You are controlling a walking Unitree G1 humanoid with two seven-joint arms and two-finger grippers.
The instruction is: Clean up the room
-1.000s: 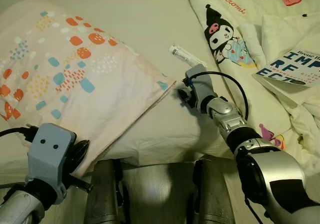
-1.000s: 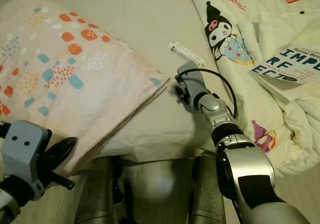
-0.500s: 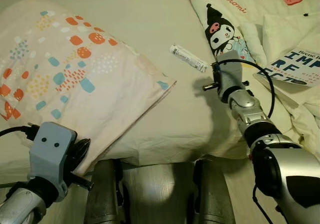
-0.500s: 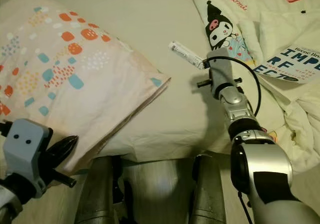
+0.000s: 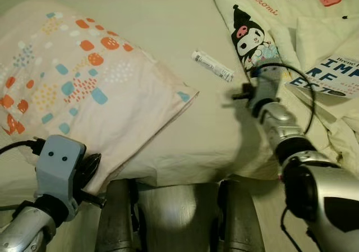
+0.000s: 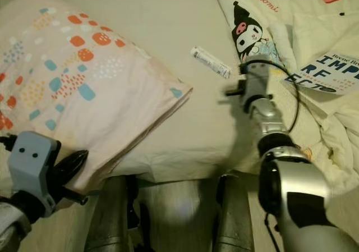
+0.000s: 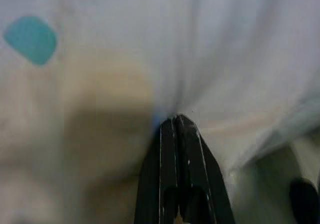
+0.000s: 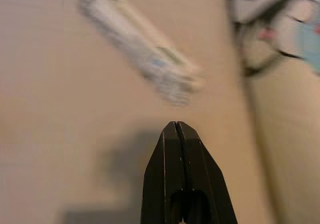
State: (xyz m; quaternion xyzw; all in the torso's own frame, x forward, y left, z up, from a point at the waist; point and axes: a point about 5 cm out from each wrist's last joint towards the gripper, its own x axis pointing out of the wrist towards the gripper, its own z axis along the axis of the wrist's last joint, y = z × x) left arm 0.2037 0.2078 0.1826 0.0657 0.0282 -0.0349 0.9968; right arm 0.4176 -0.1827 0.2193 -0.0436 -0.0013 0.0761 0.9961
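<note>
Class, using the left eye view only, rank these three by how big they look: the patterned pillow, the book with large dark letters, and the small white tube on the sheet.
1. Patterned pillow, by far the largest.
2. Book, cut off by the picture's edge, so its full size is unsure.
3. White tube, the smallest.

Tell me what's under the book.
The book lies on the rumpled cartoon-print blanket, which rests on the bed sheet. Anything beneath the blanket's folds is hidden.

Matt cloth pillow (image 5: 84,89), glossy plastic tube (image 5: 212,65), shiny metal arm (image 5: 314,190).
</note>
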